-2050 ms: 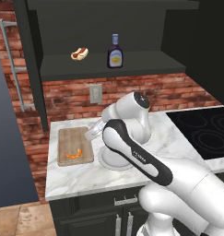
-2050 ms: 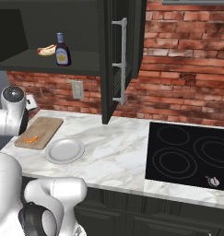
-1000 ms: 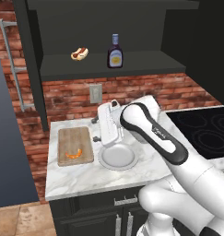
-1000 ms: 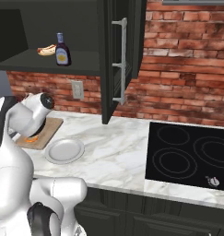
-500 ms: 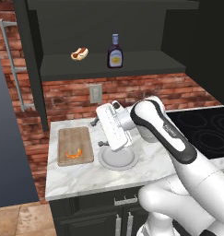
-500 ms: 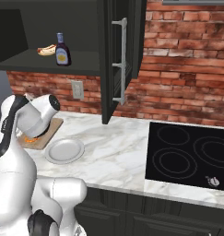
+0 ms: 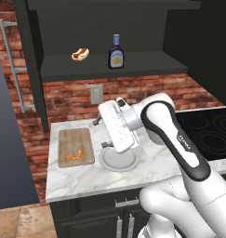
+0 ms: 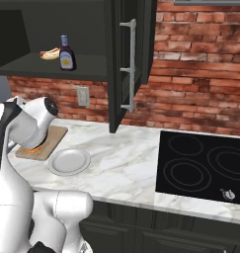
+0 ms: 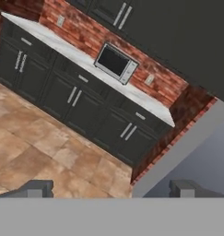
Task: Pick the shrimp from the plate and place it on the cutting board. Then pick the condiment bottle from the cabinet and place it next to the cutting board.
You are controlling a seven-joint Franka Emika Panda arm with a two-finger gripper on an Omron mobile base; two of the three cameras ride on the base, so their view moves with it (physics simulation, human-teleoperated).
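Shrimp (image 7: 74, 155): lies on cutting board (image 7: 76, 138).
Condiment bottle (image 7: 116, 52): upright in cabinet (image 7: 109, 69).
Gripper (image 9: 111, 189): wide apart, empty.

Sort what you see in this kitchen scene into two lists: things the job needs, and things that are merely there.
Needed for the job:
shrimp, lying on the cutting board
plate
condiment bottle on the cabinet shelf

Merely there:
hot dog on the same shelf
stove top
wall outlet
microwave across the room
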